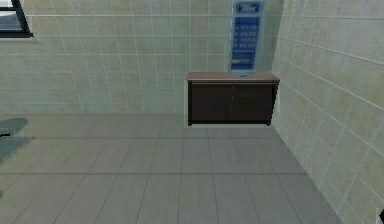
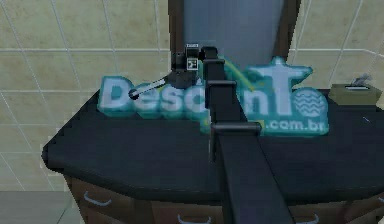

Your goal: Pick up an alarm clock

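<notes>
In the arm side view my arm point(image 2: 240, 150) reaches out over a dark rounded countertop point(image 2: 100, 140). At its far end, left of the two white marker squares, is the gripper point(image 2: 165, 82), its thin fingers point(image 2: 145, 92) pointing left over the counter. Teal lettering lies across the counter right behind the fingers, so I cannot tell whether the gripper holds anything. A small tan box-like thing point(image 2: 355, 93) sits on the counter's far right.
A tall dark panel point(image 2: 230, 25) stands on the tiled wall behind the counter, and drawers point(image 2: 110, 200) run below it. The forward view has a dark low cabinet point(image 1: 231, 98) against the tiled wall under a blue poster point(image 1: 245, 35), with open tile floor point(image 1: 150, 170) before it.
</notes>
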